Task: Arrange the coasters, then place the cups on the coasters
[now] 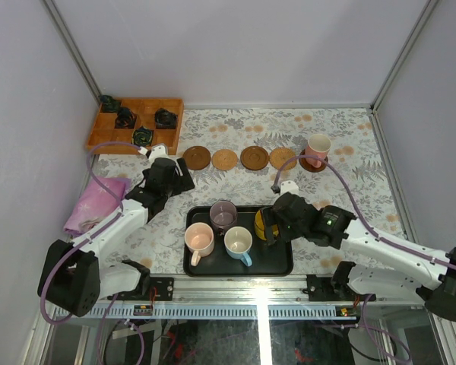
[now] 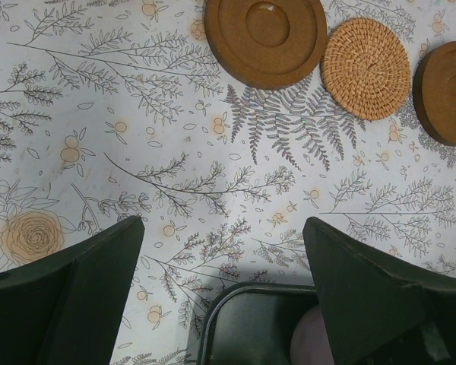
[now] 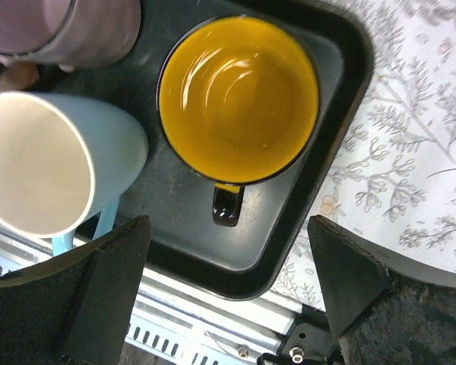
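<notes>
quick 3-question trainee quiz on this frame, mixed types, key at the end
1. True or false: the pink cup stands on the rightmost coaster.
2. How many cups sit on the black tray? A two, B three, C four.
3. Fill in: the right tool hangs open over the ____ cup.
Key: 1 true. 2 C: peach cup, mauve cup, blue cup, yellow cup. 3 yellow.
</notes>
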`<state>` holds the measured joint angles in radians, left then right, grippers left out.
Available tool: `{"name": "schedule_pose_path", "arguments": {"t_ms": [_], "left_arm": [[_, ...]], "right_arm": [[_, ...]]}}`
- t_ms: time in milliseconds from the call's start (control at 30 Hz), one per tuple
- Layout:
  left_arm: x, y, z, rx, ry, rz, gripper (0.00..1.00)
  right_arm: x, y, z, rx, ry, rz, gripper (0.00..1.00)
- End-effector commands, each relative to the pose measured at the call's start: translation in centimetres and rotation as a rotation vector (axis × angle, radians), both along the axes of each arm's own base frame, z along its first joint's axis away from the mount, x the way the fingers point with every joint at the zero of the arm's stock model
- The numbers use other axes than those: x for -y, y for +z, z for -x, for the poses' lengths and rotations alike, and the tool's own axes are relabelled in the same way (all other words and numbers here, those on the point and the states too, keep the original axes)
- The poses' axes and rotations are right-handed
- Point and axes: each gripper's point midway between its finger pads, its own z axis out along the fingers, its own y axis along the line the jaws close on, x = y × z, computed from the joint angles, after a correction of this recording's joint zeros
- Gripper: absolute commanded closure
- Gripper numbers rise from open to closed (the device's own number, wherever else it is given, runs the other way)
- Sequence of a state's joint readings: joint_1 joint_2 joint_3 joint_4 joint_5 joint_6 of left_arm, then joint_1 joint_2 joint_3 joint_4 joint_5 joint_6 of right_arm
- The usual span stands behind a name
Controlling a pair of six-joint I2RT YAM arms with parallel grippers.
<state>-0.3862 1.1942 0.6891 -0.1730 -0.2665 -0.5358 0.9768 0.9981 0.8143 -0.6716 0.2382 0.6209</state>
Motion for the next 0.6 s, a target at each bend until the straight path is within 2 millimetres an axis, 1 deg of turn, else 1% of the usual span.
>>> {"name": "schedule_pose_path", "arguments": {"t_ms": [0, 133, 267, 367, 567], "left_arm": [[0.6, 0.8, -0.7, 0.027, -0.017, 0.015, 0.14], [0.6, 0.7, -0.6, 0.026, -0.015, 0.017, 0.14], [0.7, 0.6, -0.5, 0.022, -0.017, 0.022, 0.14], [0.6, 0.8, -0.5, 0.027, -0.015, 0.023, 0.14], [0.7, 0.7, -0.5, 0.025, -0.019, 0.026, 0.14]], "right_arm": [[-0.6, -1.5, 1.7, -0.056, -0.001, 0.042, 0.08], [-0.6, -2.7, 1.5, -0.068, -0.025, 0.084, 0.09], [-0.1, -4.0, 1.0, -0.076, -0.066, 0.156, 0.13], [-0.4, -4.5, 0.6, -0.076, -0.080, 0.174, 0.18], [-1.0, -5.1, 0.1, -0.069, -0.091, 0.176, 0.31]]}}
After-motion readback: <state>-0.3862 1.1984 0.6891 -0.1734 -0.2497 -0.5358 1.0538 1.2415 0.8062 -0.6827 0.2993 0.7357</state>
